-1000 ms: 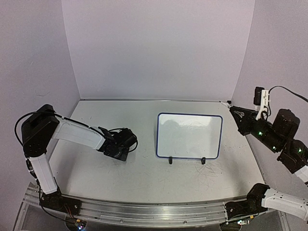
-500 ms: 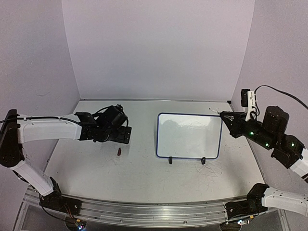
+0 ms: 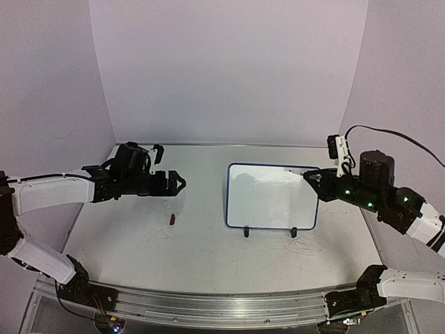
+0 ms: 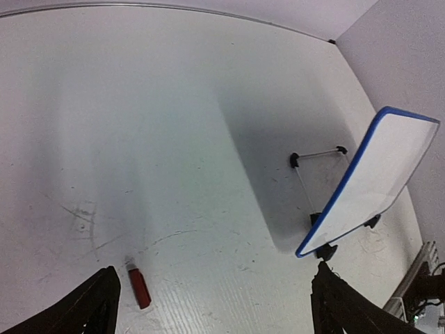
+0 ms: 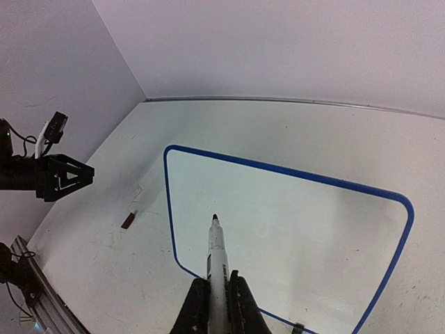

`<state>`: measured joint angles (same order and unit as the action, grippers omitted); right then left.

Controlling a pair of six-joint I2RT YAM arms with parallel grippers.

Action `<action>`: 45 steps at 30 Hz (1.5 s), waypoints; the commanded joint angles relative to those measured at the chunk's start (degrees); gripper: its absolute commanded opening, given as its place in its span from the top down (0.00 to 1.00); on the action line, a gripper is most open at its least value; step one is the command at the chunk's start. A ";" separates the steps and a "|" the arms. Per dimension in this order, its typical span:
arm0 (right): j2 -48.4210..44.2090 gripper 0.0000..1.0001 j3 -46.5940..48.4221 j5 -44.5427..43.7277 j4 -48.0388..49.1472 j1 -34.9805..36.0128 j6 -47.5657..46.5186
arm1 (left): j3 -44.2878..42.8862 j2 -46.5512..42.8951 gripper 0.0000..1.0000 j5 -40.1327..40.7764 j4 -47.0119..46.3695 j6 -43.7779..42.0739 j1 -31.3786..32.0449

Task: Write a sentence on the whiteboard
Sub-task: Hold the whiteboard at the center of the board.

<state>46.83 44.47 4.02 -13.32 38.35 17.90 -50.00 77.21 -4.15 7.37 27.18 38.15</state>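
The whiteboard [image 3: 272,196], a small rectangular white board in a thin dark blue frame with rounded corners, stands right of centre on the bench, leaning back on a thin wire stand [image 4: 318,154] with two small black feet [image 3: 245,232] at its near edge.

Around it rise plain pale lilac walls [image 3: 229,69], one at the back and one on each side, closing the scene in like a booth. The bench [image 3: 208,257] is a matt white sheet, marked with faint grey scribbles and scuffs (thickest towards the near right), and a ribbed aluminium rail [image 3: 208,306] runs along its near edge.

The left arm reaches in from the left wall, and the left gripper [image 3: 181,184] hangs above the bench with its jaws spread wide and nothing between them, well apart from the board. The right arm comes in from the right, and the right gripper [image 3: 317,179] is clamped tight on a white-barrelled marker [image 5: 217,254] whose bare black tip points at the board's face near the upper right corner; whether the tip touches, I cannot tell.

A small dark red piece [image 3: 172,220], short and stubby, lies flat on the bench just nearer than the left gripper.
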 commanded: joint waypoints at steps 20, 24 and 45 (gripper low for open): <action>15.57 1.00 10.07 -6.63 10.74 14.37 1.18 | -19.93 24.00 0.06 -41.65 -16.46 -3.40 -14.83; 17.36 1.00 10.29 -16.51 10.29 18.92 -0.29 | -21.58 27.27 0.10 -47.88 -19.23 -5.32 -14.53; 21.61 1.00 10.46 -27.50 10.07 22.36 -2.74 | -28.34 37.57 0.21 -53.53 -23.35 -8.54 -8.99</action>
<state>70.47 55.07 -20.61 -5.17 60.47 15.03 -76.09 114.61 -58.50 -13.54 21.82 27.66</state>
